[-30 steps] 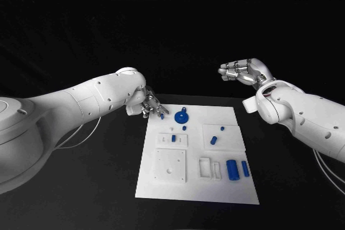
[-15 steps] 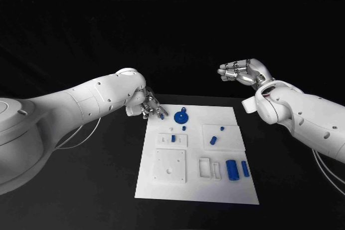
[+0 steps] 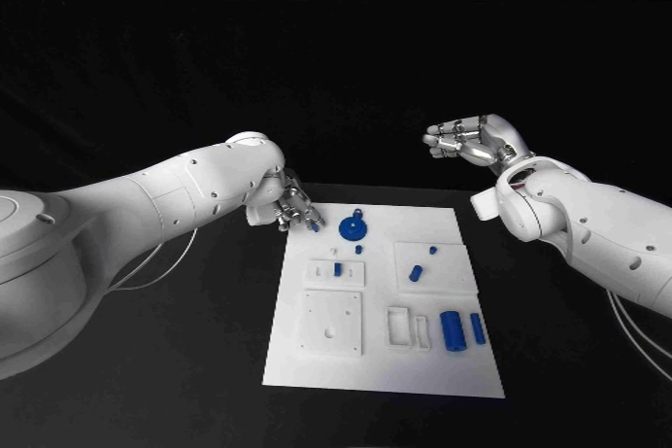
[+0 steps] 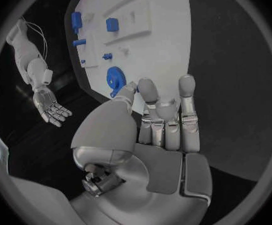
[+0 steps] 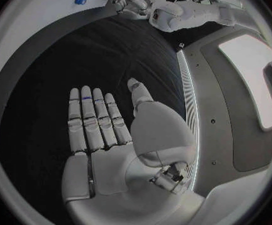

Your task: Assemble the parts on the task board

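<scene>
- My left hand (image 3: 294, 211) hangs low at the far left corner of the white board (image 3: 386, 370), fingers bent, thumb and index tips nearly meeting, with a small blue peg between them; from the left wrist its fingertips (image 4: 187, 81) reach toward the blue gear (image 4: 116, 78).
- My right hand (image 3: 474, 140) is raised well above and beyond the board's far right corner, palm open, fingers loosely curled, empty.
- The gear (image 3: 354, 224) lies at the far end of the board, just beside the left hand. Small blue pegs (image 3: 416, 271) sit around the middle, and the two larger blue cylinders (image 3: 453, 330) lie at the near right.
- Risks as I judge them:
  - coming at the gear with flat fingers could push it off the far edge instead of picking it up;
  - the gear lies flat, so a pinch may slip;
  - my left forearm blocks part of that corner from the head camera, so I could misjudge contact.
</scene>
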Controlling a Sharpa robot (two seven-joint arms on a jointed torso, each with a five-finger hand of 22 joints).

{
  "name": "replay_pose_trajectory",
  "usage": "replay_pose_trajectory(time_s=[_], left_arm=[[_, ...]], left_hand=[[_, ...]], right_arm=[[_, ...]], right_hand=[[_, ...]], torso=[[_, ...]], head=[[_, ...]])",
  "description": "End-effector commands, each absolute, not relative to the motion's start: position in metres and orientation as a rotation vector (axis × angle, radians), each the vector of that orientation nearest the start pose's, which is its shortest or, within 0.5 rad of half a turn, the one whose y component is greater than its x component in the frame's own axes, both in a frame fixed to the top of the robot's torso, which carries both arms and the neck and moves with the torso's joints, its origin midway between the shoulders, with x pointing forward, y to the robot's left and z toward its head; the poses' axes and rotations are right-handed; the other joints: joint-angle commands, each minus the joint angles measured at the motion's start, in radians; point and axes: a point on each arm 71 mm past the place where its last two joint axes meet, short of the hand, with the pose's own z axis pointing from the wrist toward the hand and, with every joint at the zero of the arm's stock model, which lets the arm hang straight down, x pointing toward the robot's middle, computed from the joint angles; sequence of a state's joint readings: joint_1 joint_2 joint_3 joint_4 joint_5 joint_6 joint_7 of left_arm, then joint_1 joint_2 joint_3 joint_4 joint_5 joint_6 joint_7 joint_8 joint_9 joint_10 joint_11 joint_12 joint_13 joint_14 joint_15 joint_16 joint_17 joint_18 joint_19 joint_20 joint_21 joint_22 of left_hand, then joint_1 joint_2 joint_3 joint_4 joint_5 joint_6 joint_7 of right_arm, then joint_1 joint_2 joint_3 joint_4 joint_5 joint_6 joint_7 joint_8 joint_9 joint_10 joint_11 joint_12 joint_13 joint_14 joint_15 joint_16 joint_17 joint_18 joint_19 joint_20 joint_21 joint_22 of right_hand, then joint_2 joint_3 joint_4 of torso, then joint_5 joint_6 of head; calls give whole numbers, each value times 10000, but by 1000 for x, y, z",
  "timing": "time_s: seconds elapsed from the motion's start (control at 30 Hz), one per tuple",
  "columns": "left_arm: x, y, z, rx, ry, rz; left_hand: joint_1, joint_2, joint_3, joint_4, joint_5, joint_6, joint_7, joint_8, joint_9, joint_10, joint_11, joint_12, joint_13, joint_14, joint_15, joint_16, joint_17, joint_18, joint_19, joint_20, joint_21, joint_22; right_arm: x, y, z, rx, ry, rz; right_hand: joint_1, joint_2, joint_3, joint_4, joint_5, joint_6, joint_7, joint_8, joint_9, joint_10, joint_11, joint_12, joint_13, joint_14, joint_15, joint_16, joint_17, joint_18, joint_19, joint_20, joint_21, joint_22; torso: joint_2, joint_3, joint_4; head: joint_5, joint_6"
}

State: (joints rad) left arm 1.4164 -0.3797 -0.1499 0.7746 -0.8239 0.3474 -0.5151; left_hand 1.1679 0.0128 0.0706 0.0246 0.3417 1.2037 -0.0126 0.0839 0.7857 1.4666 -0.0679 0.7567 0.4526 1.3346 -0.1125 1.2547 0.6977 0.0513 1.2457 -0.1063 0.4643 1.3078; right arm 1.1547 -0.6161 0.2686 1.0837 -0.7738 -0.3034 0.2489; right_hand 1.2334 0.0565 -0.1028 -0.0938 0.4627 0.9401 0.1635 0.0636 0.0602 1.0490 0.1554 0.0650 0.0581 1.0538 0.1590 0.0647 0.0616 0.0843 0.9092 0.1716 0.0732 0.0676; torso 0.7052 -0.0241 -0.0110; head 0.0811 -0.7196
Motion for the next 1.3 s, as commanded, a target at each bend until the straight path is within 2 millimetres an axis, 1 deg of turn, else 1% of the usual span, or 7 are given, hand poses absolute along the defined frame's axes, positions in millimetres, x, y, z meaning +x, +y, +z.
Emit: replay_pose_trajectory(time_s=[0.03,0.33,0.77,0.97,1.07,1.1,1.3], left_arm=[[604,194,-175,-4031,23847,-2961],[602,190,-176,-3970,23983,-3463],[599,189,-176,-4614,23795,-4097],[588,191,-173,-5100,23534,-4551],[581,190,-172,-5136,23475,-4697],[578,190,-171,-5133,23454,-4734],[557,189,-170,-4799,23283,-4785]], left_hand=[[162,245,144,-203,355,-122,3,-75,-25,263,-81,12,9,22,-40,8,-33,-135,-10,-69,11,192],[246,448,926,-988,1397,-228,95,-24,-8,276,-33,4,-11,34,-11,16,-62,-72,-35,-31,89,200],[-159,585,1567,-1786,2000,-137,108,82,198,396,-56,70,-230,218,-1,87,54,22,-18,-5,295,196],[-495,435,1952,-2198,2989,131,39,167,248,463,-142,393,-869,563,-45,159,316,116,128,9,458,195],[-554,385,2427,-2388,2326,178,44,132,175,461,-153,528,-1223,619,-46,132,369,176,126,37,503,194],[-804,90,3191,-2259,2256,242,22,161,157,462,-154,641,-1476,641,-62,104,391,212,120,47,557,186],[-690,23,3144,-2167,2317,259,23,197,184,460,-166,722,-1642,685,-48,118,465,204,135,54,597,192]], right_arm=[[579,-228,-128,5397,13461,11480],[579,-227,-129,5399,13530,11502],[579,-227,-130,5395,13616,11517],[580,-230,-131,5426,13637,11451],[580,-232,-132,5446,13640,11410],[580,-232,-132,5453,13642,11392],[579,-238,-134,5519,13660,11274]], right_hand=[[31,0,45,1,-1,-90,4,-49,-15,-72,30,-49,-1,-75,26,-32,-15,134,-67,-31,21,-14],[16,-2,65,-6,37,-126,9,-51,-17,-80,32,-49,-1,-78,27,-30,-15,135,-72,-29,20,-14],[6,-7,78,-17,54,-153,14,-52,-18,-92,37,-49,-1,-88,31,-30,-15,136,-81,-25,19,-14],[-5,-9,82,-19,59,-158,13,-53,-18,-95,37,-50,-1,-95,32,-31,-15,136,-90,-23,17,-15],[-5,-9,82,-19,59,-158,13,-53,-18,-95,37,-50,-1,-95,32,-31,-15,136,-90,-23,17,-15],[-5,-9,82,-19,59,-158,13,-53,-18,-95,37,-50,-1,-95,32,-31,-15,136,-90,-23,17,-15],[-5,-9,82,-19,59,-158,13,-53,-18,-95,37,-50,-1,-95,32,-31,-15,136,-90,-23,17,-15]], torso=[[5,-7,4],[-2,-8,16],[-18,5,12],[-53,27,36],[-75,34,65],[-91,39,78],[-164,48,129]], head=[[1,-9],[32,-33],[102,-39],[121,-62],[84,-81],[87,-77],[52,-127]])
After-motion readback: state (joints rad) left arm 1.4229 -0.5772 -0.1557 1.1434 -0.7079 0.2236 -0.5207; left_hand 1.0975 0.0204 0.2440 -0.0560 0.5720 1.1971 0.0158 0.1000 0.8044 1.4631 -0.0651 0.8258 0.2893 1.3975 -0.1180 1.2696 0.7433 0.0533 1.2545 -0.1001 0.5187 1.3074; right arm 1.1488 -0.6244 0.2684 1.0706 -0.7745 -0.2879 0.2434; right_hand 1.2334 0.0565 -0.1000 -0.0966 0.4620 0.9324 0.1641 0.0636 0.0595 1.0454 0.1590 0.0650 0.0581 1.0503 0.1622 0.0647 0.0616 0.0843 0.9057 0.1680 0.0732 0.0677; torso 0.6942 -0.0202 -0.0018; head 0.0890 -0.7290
